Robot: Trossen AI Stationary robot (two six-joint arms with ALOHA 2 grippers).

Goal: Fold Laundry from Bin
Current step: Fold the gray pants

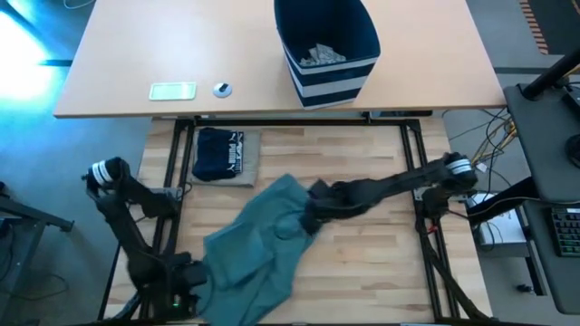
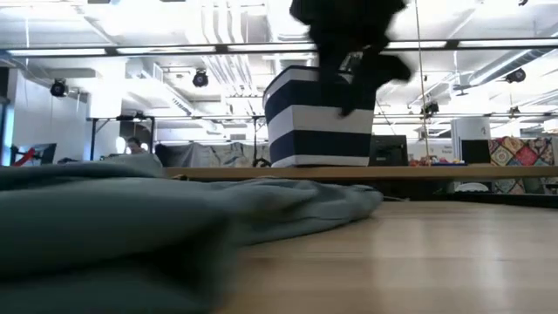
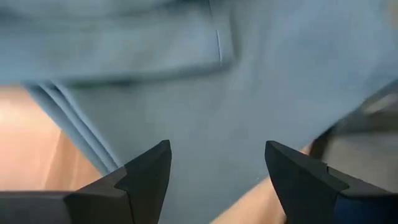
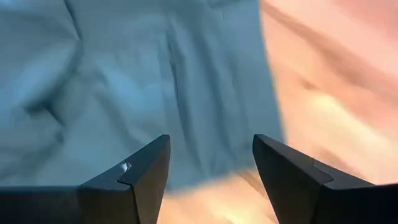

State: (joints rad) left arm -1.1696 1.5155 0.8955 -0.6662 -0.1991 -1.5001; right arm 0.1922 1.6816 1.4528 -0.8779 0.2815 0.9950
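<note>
A large teal-green garment (image 1: 258,240) lies crumpled in a slanting band across the wooden table, from the middle to the near left corner. A folded navy garment with white lettering (image 1: 225,154) rests flat at the far left. The striped navy bin (image 1: 326,45) stands on the beige table beyond, with small grey pieces (image 1: 317,56) inside. My right gripper (image 1: 304,222) (image 4: 211,146) hovers open over the teal garment's far right edge. My left gripper (image 1: 188,294) (image 3: 217,155) hovers open over its near left end.
A white flat device (image 1: 172,91) and a small round object (image 1: 222,89) lie on the beige table left of the bin. Bare wood (image 1: 381,263) shows on the work table's right half. Cables and a keyboard (image 1: 566,231) sit past the right edge.
</note>
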